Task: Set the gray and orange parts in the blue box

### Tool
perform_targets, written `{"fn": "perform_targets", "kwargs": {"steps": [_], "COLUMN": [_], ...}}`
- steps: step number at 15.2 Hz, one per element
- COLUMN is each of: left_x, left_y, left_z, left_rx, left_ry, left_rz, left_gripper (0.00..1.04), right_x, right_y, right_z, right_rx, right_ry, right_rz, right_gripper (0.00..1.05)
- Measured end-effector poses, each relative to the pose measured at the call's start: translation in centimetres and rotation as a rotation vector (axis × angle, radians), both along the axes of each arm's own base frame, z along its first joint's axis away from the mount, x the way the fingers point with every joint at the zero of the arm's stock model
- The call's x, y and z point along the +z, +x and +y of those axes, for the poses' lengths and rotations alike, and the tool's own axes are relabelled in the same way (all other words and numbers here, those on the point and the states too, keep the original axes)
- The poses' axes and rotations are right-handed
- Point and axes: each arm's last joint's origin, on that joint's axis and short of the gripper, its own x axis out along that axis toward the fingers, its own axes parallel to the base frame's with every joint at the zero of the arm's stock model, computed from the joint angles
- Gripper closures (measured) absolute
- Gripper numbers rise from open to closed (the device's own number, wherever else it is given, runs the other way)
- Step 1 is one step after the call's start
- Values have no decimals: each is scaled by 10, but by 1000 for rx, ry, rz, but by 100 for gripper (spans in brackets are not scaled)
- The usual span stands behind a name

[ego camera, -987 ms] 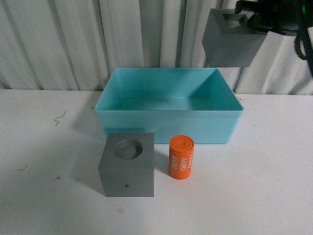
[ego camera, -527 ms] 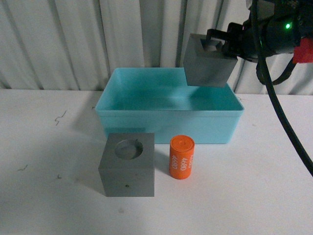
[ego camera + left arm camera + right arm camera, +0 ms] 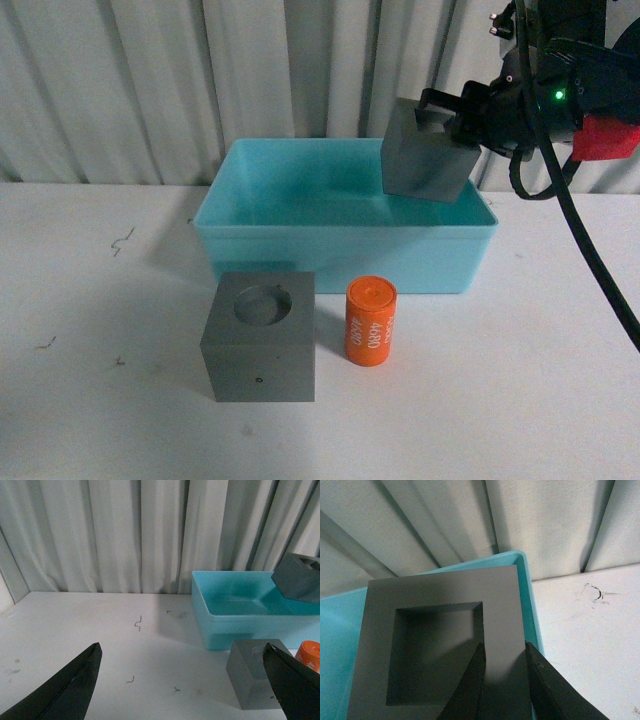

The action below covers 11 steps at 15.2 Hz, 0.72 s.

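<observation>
Matte gray cubes, two: round-recess cube (image 3: 262, 335); square-recess cube (image 3: 425, 160), clamped by right gripper (image 3: 504, 680). One orange cylinder (image 3: 371, 321), one turquoise plastic tub (image 3: 345, 245). Left gripper (image 3: 181, 650) spread wide.

Our left jaws stand wide apart above the bench (image 3: 100, 630). At one o'clock sits the blue box (image 3: 235, 615), a tilted gray cube (image 3: 297, 577) above it; at two o'clock, another gray cube (image 3: 252, 680) beside the orange cylinder (image 3: 310, 655).
</observation>
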Motion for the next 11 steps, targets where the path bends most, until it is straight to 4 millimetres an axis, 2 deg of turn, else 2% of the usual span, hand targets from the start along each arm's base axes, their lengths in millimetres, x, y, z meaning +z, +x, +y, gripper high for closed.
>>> {"fn": "perform_targets", "kwargs": {"steps": [4,7,8,9,10,11], "left_x": [0,0,0,0,0,0], "left_y": [0,0,0,0,0,0], "left_z": [0,0,0,0,0,0], "left_rx": [0,0,0,0,0,0], "left_ry": [0,0,0,0,0,0], "left_rz": [0,0,1,0,0,0], "left_gripper": [7,7,7,7,7,7], "right_x": [-8,-4,-1,4,19,41], "right_y": [1,1,-5,-15,-31,-54], "right_z": [-1,-8,-12,-17,-23,-31], "right_rx": [-13,-46,-55,-72,-89,-105], "right_ry": [-3,-3,-9,-23,-47,-77], "right_rz": [15,-20,-33,-47,-98,-168], "right_gripper": [85,48,35,24,12,5]}}
